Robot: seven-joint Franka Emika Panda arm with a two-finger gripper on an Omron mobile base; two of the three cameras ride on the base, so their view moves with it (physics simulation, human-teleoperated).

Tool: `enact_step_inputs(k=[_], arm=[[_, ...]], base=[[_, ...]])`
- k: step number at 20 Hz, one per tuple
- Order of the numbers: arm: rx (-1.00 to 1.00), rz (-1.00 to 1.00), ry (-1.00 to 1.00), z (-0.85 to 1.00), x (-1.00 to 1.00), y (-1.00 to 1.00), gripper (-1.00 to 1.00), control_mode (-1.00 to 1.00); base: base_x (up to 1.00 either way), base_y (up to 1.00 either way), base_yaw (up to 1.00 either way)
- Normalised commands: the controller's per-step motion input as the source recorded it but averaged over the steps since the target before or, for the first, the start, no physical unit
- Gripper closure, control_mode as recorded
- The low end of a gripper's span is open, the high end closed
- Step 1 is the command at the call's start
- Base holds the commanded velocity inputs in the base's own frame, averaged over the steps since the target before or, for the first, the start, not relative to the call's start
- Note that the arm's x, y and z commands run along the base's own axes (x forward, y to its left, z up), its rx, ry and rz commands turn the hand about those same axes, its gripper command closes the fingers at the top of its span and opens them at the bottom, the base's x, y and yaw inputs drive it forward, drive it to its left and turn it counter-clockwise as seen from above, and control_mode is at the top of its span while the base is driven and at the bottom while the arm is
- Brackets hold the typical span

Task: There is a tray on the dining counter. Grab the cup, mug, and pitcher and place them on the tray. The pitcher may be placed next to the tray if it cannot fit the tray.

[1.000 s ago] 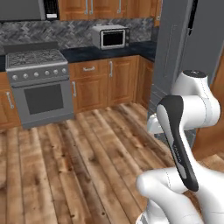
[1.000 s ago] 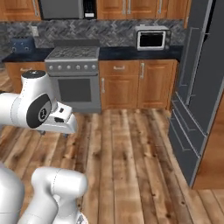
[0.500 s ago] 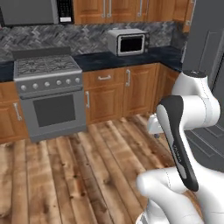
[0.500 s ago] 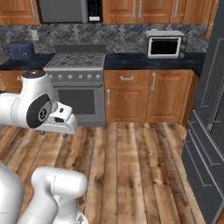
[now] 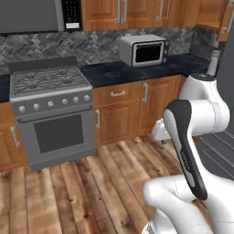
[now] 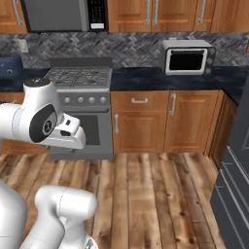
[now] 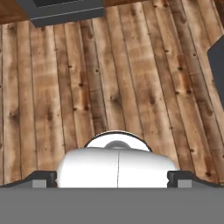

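While the white arm (image 5: pixel 196 137) stands folded over bare wooden floor (image 7: pixel 122 74), its gripper (image 7: pixel 112 178) points down at the planks, finger tips (image 7: pixel 43 178) spread wide apart with nothing between them. A steel range (image 5: pixel 52 114) sits against the far wall beneath a microwave (image 6: pixel 63 14). To the right of the range runs a dark countertop (image 6: pixel 146 78) over wooden cabinets (image 6: pixel 160 121), carrying a silver toaster oven (image 6: pixel 188 57). A dark refrigerator (image 6: pixel 233 185) stands further right of the range. The pitcher stands on the countertop at the right; the tray, cup and mug cannot be seen from here.
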Motion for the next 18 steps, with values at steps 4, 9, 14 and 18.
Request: enact_step_inputs(k=[4, 9, 14, 18], arm=[[0.0, 0.0, 0.0, 0.0, 0.0, 0.0, -1.0, 1.0], [0.0, 0.0, 0.0, 0.0, 0.0, 0.0, -1.0, 1.0], [0.0, 0.0, 0.0, 0.0, 0.0, 0.0, -1.0, 1.0], [0.0, 0.0, 0.0, 0.0, 0.0, 0.0, -1.0, 1.0]], base=[[1.0, 0.17, -0.29], [1.0, 0.08, -0.43], [0.94, 0.0, -0.55], [0.87, 0.02, -0.58]])
